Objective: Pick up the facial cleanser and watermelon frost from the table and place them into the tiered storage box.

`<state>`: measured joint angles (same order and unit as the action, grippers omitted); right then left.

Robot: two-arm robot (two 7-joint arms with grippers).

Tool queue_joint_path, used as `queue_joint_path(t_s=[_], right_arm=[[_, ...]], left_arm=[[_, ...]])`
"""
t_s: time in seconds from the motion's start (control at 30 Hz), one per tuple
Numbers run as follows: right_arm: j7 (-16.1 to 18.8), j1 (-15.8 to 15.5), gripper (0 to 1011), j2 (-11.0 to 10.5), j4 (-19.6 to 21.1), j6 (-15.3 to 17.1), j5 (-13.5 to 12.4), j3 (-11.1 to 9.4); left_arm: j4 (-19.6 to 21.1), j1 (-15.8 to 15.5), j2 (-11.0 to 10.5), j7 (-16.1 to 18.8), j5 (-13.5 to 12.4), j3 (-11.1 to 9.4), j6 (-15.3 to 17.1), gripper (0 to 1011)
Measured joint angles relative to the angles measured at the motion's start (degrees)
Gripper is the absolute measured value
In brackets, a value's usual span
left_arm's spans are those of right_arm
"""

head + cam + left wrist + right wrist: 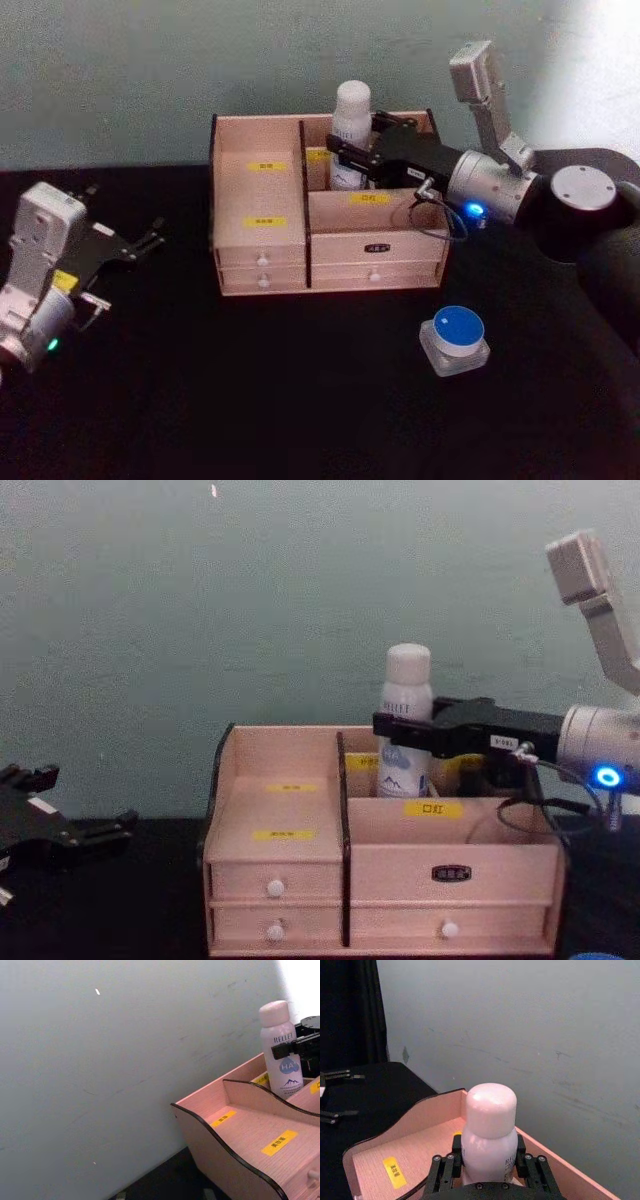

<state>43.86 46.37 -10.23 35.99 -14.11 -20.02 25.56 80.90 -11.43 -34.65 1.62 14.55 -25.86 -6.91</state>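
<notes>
nearly half done: right end effector (345,155) grips the facial cleanser (351,105) in the tiered storage box (255,190), far compartment; watermelon frost (457,335) sits on the bench (300,400); left end effector (150,238) open, far left.

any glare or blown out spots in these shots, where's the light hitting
Head view: the wall washes out white at the upper right; a blue lamp glows on the right arm. Left wrist view: a white patch sits behind the facial cleanser. Chest view: the lamp flares blue; no glare on the tiered storage box.
</notes>
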Motion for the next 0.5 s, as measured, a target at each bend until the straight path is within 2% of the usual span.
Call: queue_joint_path(t_s=[0.5], right_arm=[[0.0, 0.0, 590, -0.1, 0.2, 0.0, -0.1, 0.0]], left_arm=[[0.0, 0.0, 0.0, 0.0, 0.0, 0.0, 0.0, 1001]])
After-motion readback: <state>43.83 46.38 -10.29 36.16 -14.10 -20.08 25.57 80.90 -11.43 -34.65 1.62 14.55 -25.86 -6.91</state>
